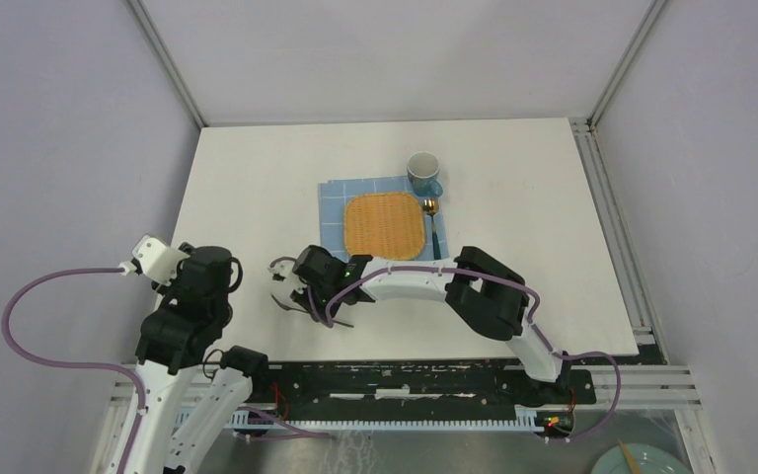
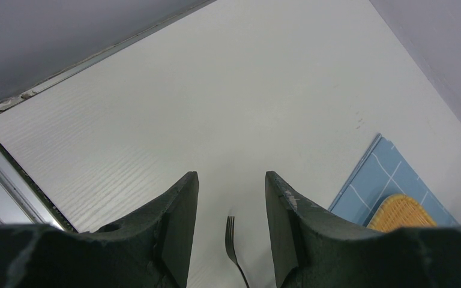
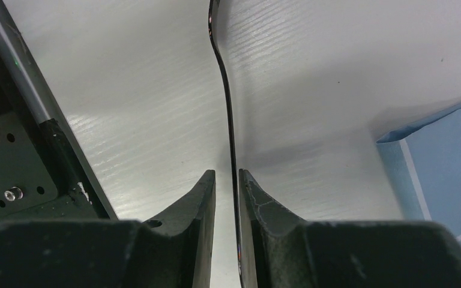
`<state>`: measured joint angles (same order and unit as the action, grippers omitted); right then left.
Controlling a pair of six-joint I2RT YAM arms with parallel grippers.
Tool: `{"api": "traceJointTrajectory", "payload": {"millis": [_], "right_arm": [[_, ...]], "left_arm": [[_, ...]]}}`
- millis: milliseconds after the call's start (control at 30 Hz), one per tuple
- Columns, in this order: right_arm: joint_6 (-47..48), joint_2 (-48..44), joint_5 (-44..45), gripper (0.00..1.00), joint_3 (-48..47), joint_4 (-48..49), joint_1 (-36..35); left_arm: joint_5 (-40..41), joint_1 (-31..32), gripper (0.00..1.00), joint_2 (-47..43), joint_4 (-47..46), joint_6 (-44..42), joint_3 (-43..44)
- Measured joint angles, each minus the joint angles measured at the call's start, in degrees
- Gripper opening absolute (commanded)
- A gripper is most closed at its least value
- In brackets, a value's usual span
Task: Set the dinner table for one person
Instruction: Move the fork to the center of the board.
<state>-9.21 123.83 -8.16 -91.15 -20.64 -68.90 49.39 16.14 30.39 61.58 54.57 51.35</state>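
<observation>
Right wrist view gave me only the handle of the fork (image 3: 227,108), edge-on in the right gripper (image 3: 228,174). Its fingers (image 3: 201,198) were nearly together, the handle against one and a sliver of gap at the other; I couldn't tell if it was clamped. Left wrist view added the tines, beyond the left gripper (image 2: 231,177), spread and empty. Only the top view showed the dinner table (image 1: 257,188) whole under both arms, with the blue checked cloth (image 1: 331,199), woven mat (image 1: 383,225), spoon (image 1: 433,222) and cup (image 1: 424,173) farther out.

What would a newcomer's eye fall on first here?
The orange woven mat stands out on a blue checked cloth on the white table, a blue mug at its far right corner. Toward the front edge, a dark fork runs between the narrow jaws of the right pincer.
</observation>
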Motion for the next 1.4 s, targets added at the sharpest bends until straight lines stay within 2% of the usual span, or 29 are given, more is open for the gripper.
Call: {"api": "traceJointTrajectory", "payload": {"millis": [100,267,800,1200,1400], "right_arm": [[0.0,0.5,0.0,0.2,-0.1,0.0,0.0],[-0.4,1.6,-0.5,0.0,-0.7,0.2,0.0],[-5.1,3.5,2.6,0.0,-5.2,0.0,-0.1],[-10.8,10.3,10.9,0.0,-16.5,-0.9,-0.1],[-13.5,12.5,15.9,0.0,-18.9,-1.3,0.4]], "left_arm": [[0.0,0.0,0.53,0.0,0.0,0.0,0.0],[0.0,0.0,0.53,0.0,0.0,-0.2,0.0],[0.0,0.0,0.53,-0.1,0.0,-0.9,0.0],[-0.1,0.0,0.53,-0.9,0.1,-0.9,0.0],[-0.2,0.0,0.53,-1.1,0.1,-0.9,0.0]]}}
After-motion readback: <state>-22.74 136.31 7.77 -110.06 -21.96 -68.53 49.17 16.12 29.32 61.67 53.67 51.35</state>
